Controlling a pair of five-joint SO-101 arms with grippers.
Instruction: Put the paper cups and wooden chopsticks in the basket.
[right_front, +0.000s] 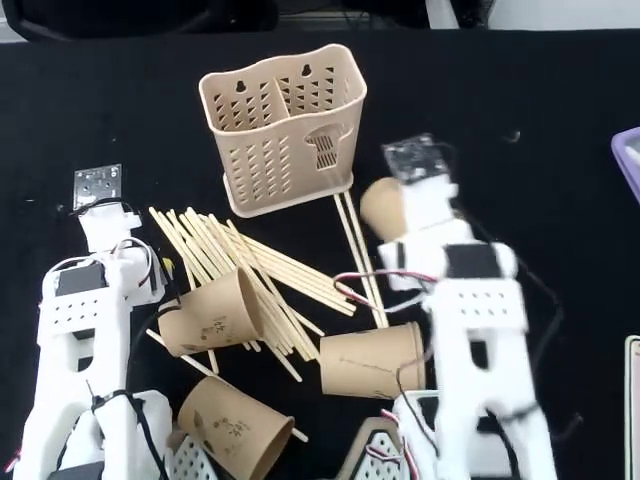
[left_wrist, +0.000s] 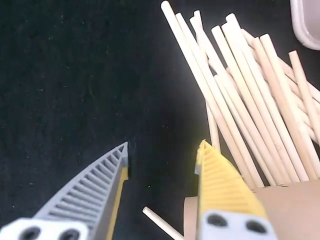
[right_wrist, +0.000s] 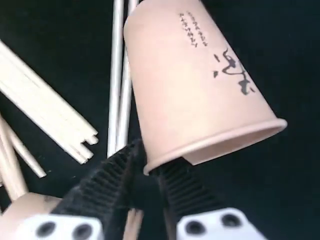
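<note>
We're over a black table (right_front: 560, 120), a beige slotted basket (right_front: 280, 170) upright at the back. At left, the left gripper (left_wrist: 163, 147) gapes just beside the fanned pale chopsticks (right_front: 250, 270), three brown printed cups (right_front: 210, 312) lying tipped over among them. At right, the right gripper (right_wrist: 150, 161) pinches a fourth cup (right_wrist: 195, 85) by its rim, near the basket's right side.

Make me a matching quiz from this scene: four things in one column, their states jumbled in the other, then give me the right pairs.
1. basket
2. left gripper
3. right gripper
4. chopsticks

A. jaws shut on a paper cup
B. lying in a loose heap
C. standing upright
D. jaws open, holding nothing

Pairs: 1-C, 2-D, 3-A, 4-B
</note>
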